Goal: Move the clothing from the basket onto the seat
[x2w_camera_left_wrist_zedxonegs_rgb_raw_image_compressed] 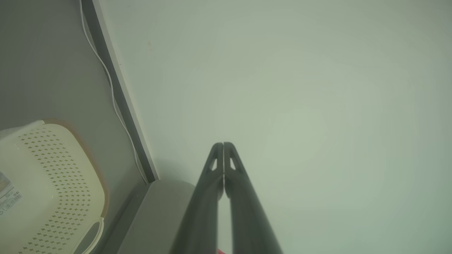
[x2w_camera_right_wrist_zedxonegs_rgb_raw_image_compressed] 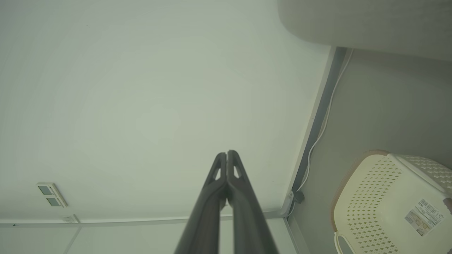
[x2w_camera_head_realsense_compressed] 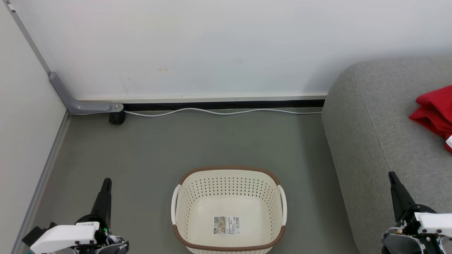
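Left end effector (x2w_camera_head_realsense_compressed: pixel 106 181) and right end effector (x2w_camera_head_realsense_compressed: pixel 391 175) sit closed, holding nothing, flanking basket (x2w_camera_head_realsense_compressed: pixel 229 168) (bare inside), as clothing (x2w_camera_head_realsense_compressed: pixel 436 109) lies on seat (x2w_camera_head_realsense_compressed: pixel 370 123): likely nothing left to grasp.

White wall (x2w_camera_head_realsense_compressed: pixel 212 46), grey floor (x2w_camera_head_realsense_compressed: pixel 176 141)

Clothing (x2w_camera_head_realsense_compressed: pixel 435 112) on seat (x2w_camera_head_realsense_compressed: pixel 374 134), right of basket (x2w_camera_head_realsense_compressed: pixel 229 247).
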You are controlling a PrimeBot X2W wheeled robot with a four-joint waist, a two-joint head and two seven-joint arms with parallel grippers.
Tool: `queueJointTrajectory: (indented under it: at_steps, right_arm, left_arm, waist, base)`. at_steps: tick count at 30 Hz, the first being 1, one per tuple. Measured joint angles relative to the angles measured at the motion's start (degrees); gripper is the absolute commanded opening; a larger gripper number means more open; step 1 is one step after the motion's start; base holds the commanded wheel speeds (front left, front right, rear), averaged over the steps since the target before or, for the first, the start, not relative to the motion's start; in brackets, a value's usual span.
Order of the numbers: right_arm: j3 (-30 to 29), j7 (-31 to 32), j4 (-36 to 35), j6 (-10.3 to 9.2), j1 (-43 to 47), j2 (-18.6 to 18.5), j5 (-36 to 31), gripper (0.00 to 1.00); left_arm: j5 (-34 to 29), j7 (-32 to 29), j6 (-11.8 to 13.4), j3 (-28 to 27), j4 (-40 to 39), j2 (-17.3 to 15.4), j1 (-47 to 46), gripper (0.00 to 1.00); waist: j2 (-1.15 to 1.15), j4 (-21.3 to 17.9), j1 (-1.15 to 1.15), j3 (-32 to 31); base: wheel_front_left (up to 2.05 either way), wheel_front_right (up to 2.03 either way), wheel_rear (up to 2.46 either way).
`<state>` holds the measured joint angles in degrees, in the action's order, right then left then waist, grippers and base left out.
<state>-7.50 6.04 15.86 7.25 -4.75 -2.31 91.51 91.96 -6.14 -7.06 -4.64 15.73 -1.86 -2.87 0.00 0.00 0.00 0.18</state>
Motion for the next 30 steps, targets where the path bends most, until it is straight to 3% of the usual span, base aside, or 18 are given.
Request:
queueJointTrajectory:
  at_steps: [30]
  right_arm:
    - [0.00,0.00,-0.01,-0.01,0.00,0.00,0.00,0.00]
  left_arm:
    - [0.00,0.00,0.00,0.00,-0.01,0.00,0.00,0.00]
  waist:
    - [0.00,0.00,0.00,0.00]
  base:
    - [0.00,0.00,0.00]
